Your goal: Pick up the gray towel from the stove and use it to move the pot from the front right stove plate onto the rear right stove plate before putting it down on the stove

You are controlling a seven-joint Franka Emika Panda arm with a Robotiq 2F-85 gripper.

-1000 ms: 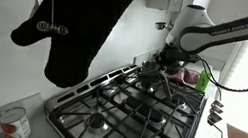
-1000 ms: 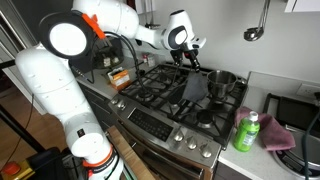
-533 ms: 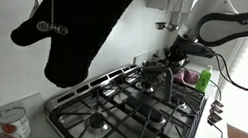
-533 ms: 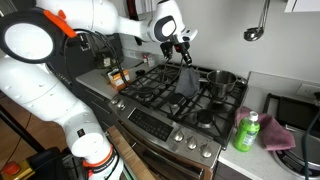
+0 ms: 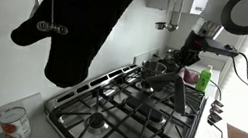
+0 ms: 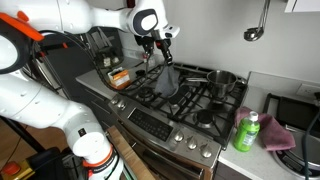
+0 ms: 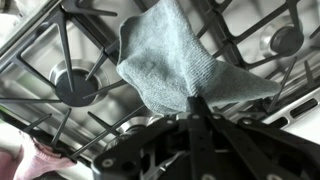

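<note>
The gray towel (image 6: 167, 82) hangs by one edge above the stove (image 6: 200, 135), a steel gas cooktop with black grates. My gripper (image 6: 162, 62) is shut on the towel's top edge. In the wrist view the towel (image 7: 170, 55) spreads out from the pinched fingertips of the gripper (image 7: 195, 100) over the grates and a burner (image 7: 75, 85). A metal pot (image 6: 222, 80) with a long handle stands on a grate at the stove's right end near the wall, apart from the towel. In an exterior view the gripper (image 5: 187, 59) is over the stove's far end.
A big black oven mitt (image 5: 81, 21) hangs close to the camera and hides part of the wall. A green bottle (image 6: 247, 132) and a pink cloth (image 6: 282, 136) lie on the counter right of the stove. Jars and boxes (image 6: 117, 76) stand left of the stove.
The gripper has lifted the towel off the grate beside the pot and carried it across the stove, away from the pot. The pot has not moved.
</note>
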